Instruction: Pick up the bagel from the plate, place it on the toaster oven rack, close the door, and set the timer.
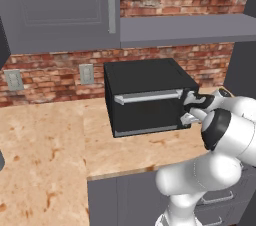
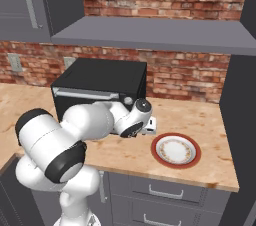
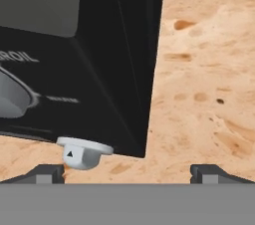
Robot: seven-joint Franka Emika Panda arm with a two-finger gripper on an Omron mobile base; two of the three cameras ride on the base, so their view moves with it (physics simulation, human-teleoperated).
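The black toaster oven (image 1: 142, 75) stands on the counter against the brick wall, and its door (image 1: 145, 115) is shut with the silver bar handle (image 1: 147, 96) across the top. The rack and the bagel are hidden. My gripper (image 1: 188, 111) is open at the oven's right front panel, low down by the knobs. In the hand view its fingertips (image 3: 50, 173) stand wide apart, with a small grey knob (image 3: 82, 152) just above the left one and a larger knob (image 3: 10, 97) higher up. The white, red-rimmed plate (image 2: 176, 149) lies bare on the counter to the right of the oven (image 2: 100, 77).
The speckled counter (image 1: 45, 145) runs left of the oven and turns a corner toward me. Grey upper cabinets (image 1: 55, 5) and a shelf (image 2: 150, 35) hang above. A tall dark panel (image 2: 240, 115) bounds the counter on the right. Two outlets (image 1: 86, 73) sit on the wall.
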